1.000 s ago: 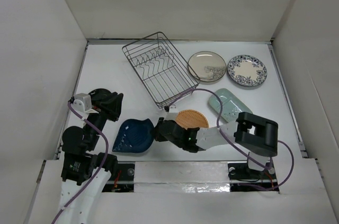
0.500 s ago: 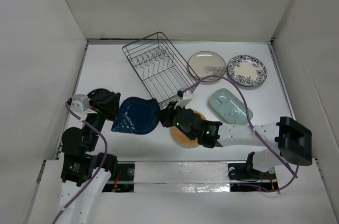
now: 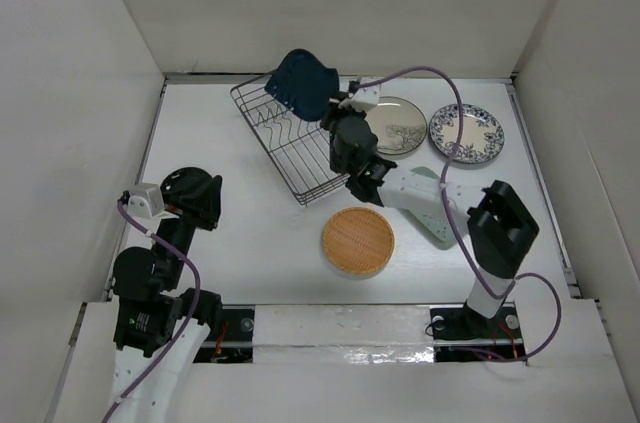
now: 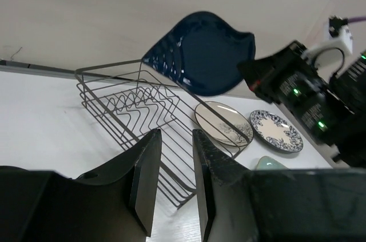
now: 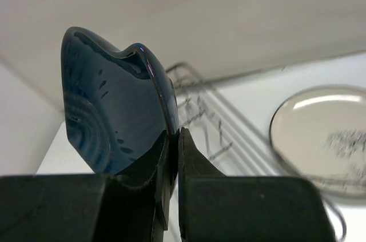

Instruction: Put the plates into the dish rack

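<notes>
Right gripper (image 5: 172,139), clamped tight, is pinching the dark blue leaf-shaped plate (image 3: 301,83) by its rim, upper centre, over the thin dark wire dish rack (image 3: 267,147). It's a narrow grip, possibly slipping on tilt.

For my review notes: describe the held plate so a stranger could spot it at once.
Find the wire rack at the table's back. Above its far end, the right gripper pinches a blue plate by its rim. It alone is leaf-shaped and off the table.

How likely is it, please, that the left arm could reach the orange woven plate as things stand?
Probably yes: the left gripper is open and empty, and only bare table lies between it and the orange woven plate.
</notes>
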`<state>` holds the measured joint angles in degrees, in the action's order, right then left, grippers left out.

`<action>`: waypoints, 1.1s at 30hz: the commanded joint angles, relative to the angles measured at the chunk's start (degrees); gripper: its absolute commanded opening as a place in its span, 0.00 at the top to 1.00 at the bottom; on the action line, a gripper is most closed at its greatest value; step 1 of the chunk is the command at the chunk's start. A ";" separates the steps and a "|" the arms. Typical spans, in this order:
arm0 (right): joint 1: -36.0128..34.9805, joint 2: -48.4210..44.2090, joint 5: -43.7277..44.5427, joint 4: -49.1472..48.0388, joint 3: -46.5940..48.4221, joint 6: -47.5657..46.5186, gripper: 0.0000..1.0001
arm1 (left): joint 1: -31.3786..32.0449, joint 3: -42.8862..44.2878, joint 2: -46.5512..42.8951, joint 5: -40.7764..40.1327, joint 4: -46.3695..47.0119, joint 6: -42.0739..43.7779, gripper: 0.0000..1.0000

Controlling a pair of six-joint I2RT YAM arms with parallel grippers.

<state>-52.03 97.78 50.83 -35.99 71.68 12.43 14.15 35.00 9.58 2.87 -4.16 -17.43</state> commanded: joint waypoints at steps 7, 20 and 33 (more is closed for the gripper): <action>5.53 20.77 7.44 -31.32 27.24 -32.87 1.00 | 0.09 0.59 1.49 2.22 1.97 0.20 0.75; 9.58 35.64 1.73 -28.00 42.23 -40.73 1.00 | 0.09 0.68 3.69 3.28 2.14 0.56 0.76; 9.05 36.69 1.99 -27.21 38.01 -40.64 1.00 | 0.09 0.59 3.60 3.37 2.23 0.47 0.76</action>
<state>-42.46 137.23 55.02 -53.58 108.18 -28.73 14.15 34.98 12.67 5.58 -4.23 -17.41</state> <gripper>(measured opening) 0.079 0.241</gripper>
